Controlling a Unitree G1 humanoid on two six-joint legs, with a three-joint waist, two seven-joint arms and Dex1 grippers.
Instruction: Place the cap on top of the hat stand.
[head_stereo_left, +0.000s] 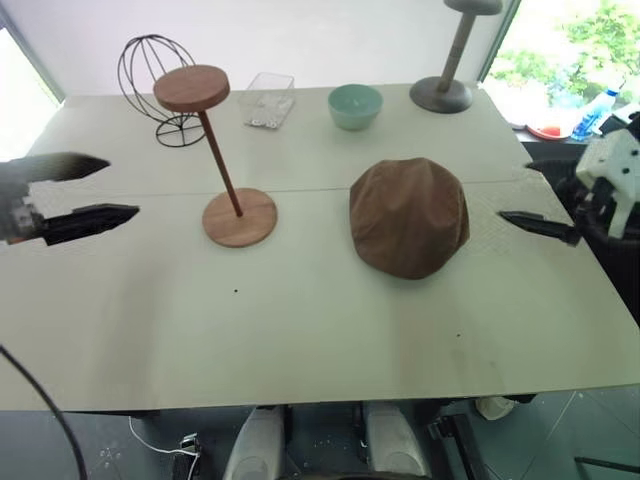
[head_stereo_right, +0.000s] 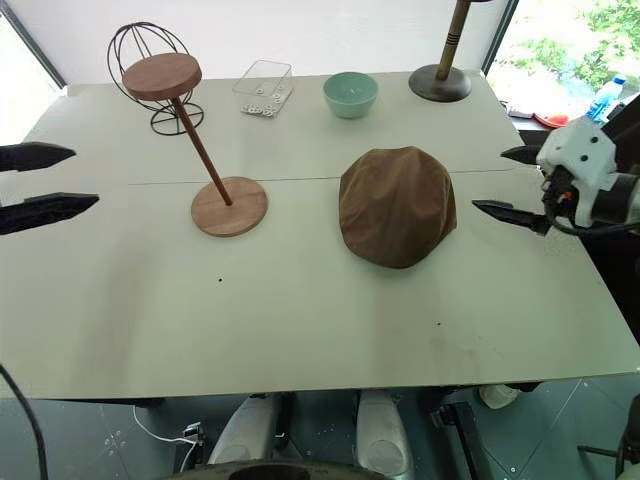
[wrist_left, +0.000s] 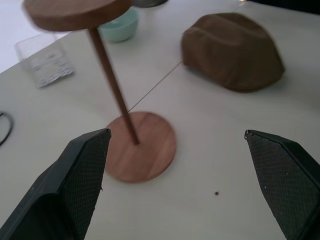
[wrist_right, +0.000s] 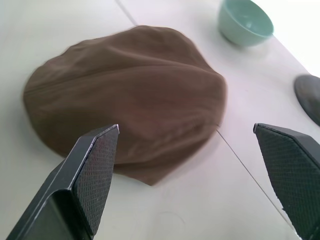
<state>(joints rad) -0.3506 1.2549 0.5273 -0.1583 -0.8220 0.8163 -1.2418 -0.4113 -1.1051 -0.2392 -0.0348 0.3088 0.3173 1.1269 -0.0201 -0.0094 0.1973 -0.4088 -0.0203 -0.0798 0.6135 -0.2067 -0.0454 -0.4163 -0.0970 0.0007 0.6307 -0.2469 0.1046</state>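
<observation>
So the big pale counter (head_stereo_left: 300, 330) carries everything, a smooth matte top with a thin seam running across its middle; the cap (head_stereo_left: 409, 215) lies flat on it right of centre, soft brown fabric, rounded and floppy with stitched panels, not on anything else; the hat stand (head_stereo_left: 215, 150) is to its left, well apart, reddish wood with a flat round disc on top, a thin slanted rod and a round flat base, disc bare.

Containers at the far edge: a clear plastic box (head_stereo_left: 268, 100) with some small pale bits in it, too small to make out; next to it a mint green bowl (head_stereo_left: 355, 106), glossy and round; I can't tell if there's anything inside.

Also back there a black wire dome stand (head_stereo_left: 160, 85) behind the wooden one, and a grey stand (head_stereo_left: 445, 80) with a round base at the far right.

The left gripper (head_stereo_left: 75, 190) hangs over the counter's left edge, fingers spread wide, holding nothing; the right gripper (head_stereo_right: 510, 182) is just right of the cap, also wide and empty.

The wrist views add the cross-hatched texture on the black fingers (wrist_right: 95, 175), and the right one gives the cap's folds up close; the left one looks past the stand's base to the cap beyond.
</observation>
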